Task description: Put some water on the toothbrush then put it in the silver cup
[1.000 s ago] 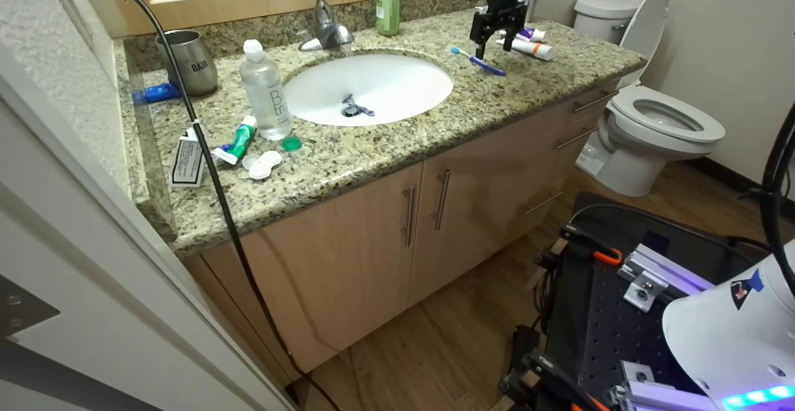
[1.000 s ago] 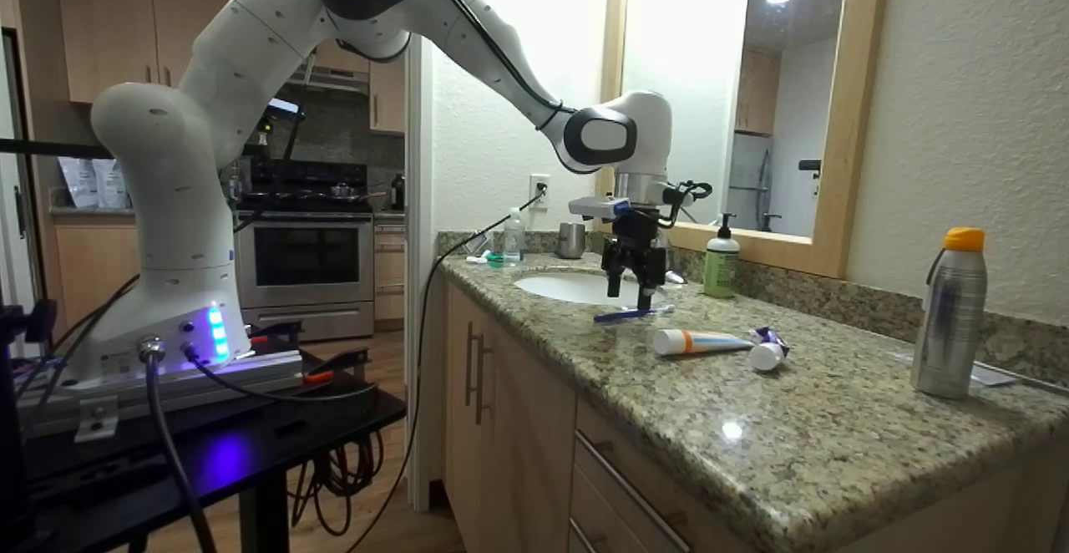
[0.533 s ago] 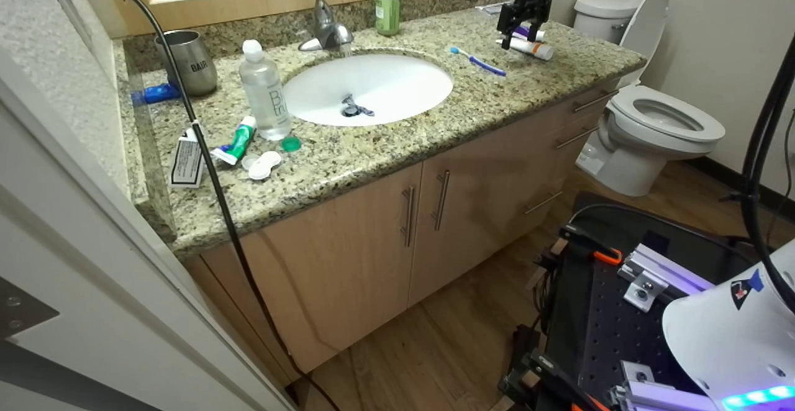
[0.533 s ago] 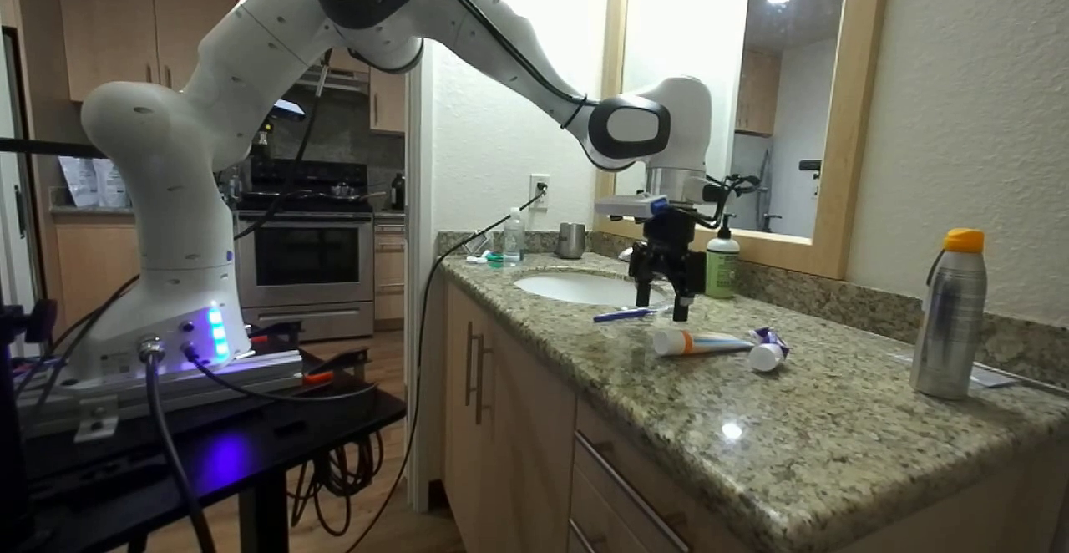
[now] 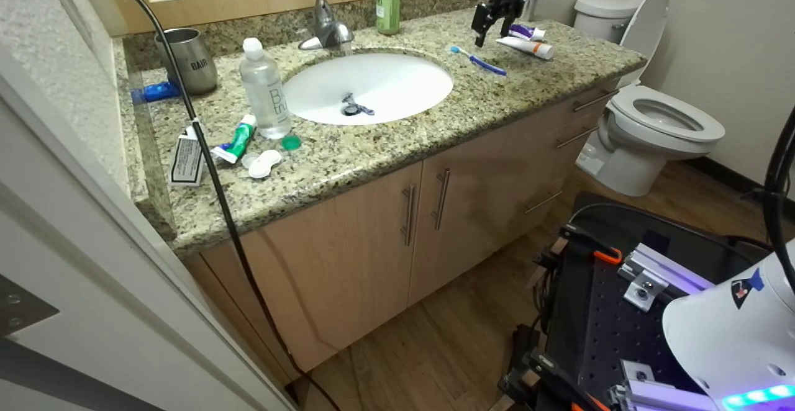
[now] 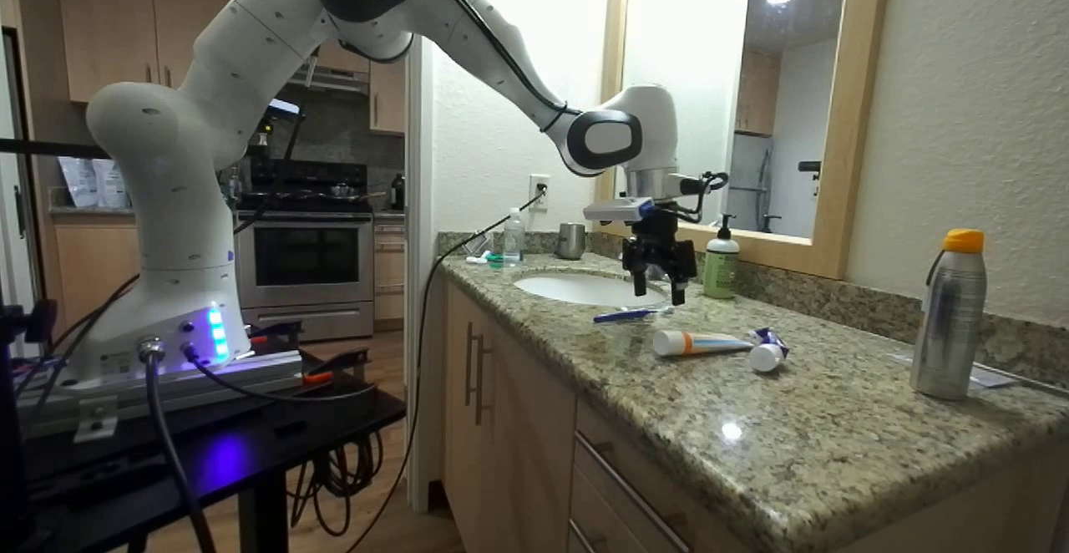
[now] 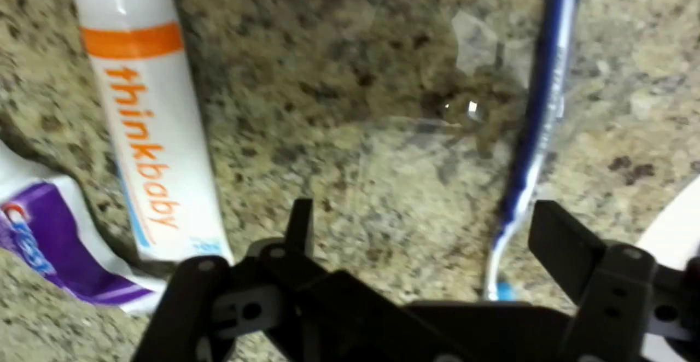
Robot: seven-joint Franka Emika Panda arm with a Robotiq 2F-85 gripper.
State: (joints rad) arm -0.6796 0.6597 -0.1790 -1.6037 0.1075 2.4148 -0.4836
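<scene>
The blue-and-white toothbrush [image 5: 478, 61] lies flat on the granite counter to the right of the sink, and it also shows in an exterior view [image 6: 625, 316]. In the wrist view the toothbrush [image 7: 538, 127] runs down between the fingers, closer to the right finger; its light-blue bristles are partly hidden by the gripper body. My gripper [image 7: 422, 209] is open and empty above the counter, near the brush-head end; it also shows in both exterior views [image 5: 492, 37] [image 6: 659, 294]. The silver cup [image 5: 197, 69] stands upright at the counter's far left corner, and also shows small [image 6: 570, 240].
The faucet [image 5: 332, 26] runs water into the white sink [image 5: 410, 88]. A white-orange tube [image 7: 147, 132] and a purple tube [image 7: 60, 241] lie beside the gripper. A green soap bottle [image 5: 388, 7], a clear bottle [image 5: 266, 97] and a hanging cable [image 5: 205, 162] are around the sink.
My gripper moved away from the toothbrush toward the white-orange tube, then came back toward the brush, and is now higher and tilted. The toothbrush has not moved.
</scene>
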